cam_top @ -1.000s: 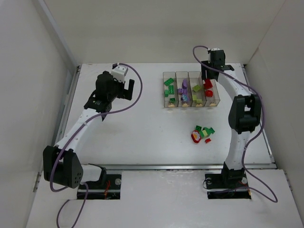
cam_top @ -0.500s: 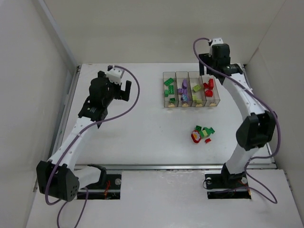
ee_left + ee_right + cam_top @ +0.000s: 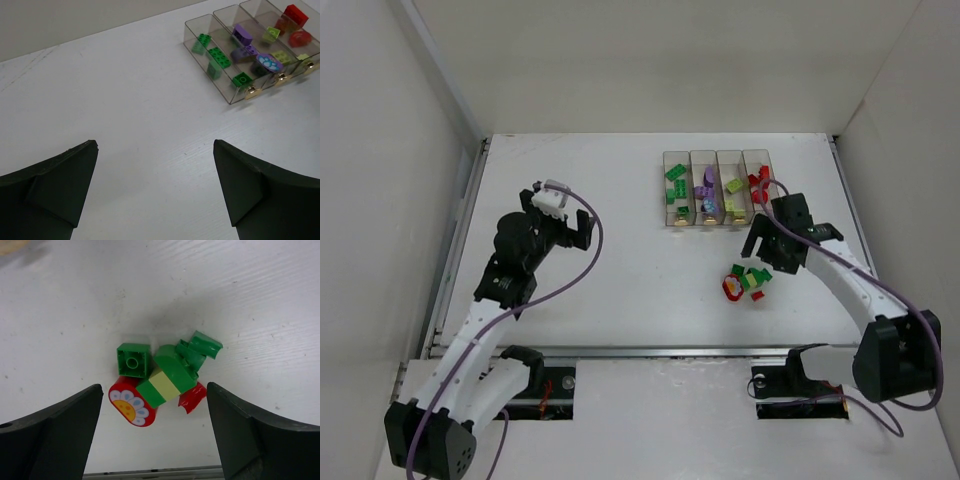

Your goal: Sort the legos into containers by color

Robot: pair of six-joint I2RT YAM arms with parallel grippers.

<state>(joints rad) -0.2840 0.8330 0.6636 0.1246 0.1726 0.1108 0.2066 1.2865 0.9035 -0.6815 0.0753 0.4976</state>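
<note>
We find a white table [image 3: 620, 270] carrying everything under inspection. The left arm [image 3: 485, 300] reaches over its left half. The right arm [image 3: 850, 285] bends inward over its right half.

Four clear bins [image 3: 717, 222] stand side by side in one row on the far right part of the table. Read from the left in the overhead view:
- The first bin [image 3: 222, 90] holds green bricks [image 3: 218, 56].
- The second holds purple bricks [image 3: 243, 34].
- The third holds yellow-green bricks [image 3: 272, 33].
- The fourth holds red bricks [image 3: 296, 12].

The left gripper [image 3: 154, 145] hangs over bare table, well apart from the bins, its jaws spread wide with nothing between them. The right gripper [image 3: 155, 386] hovers above a loose heap [image 3: 747, 282] of bricks lying on the table near the bins, on the side toward the arm bases. Its jaws are likewise spread wide and hold nothing, and the heap shows between them. We cannot tell how high it hangs.

In the heap we note, all touching or just beside one another:
- a green-and-pale-yellow brick [image 3: 167, 379]
- a red rounded brick with a flower print [image 3: 132, 407]
- a square green brick [image 3: 133, 359]
- a cluster of small green pieces [image 3: 200, 347]
- a small red piece [image 3: 192, 396]
</note>
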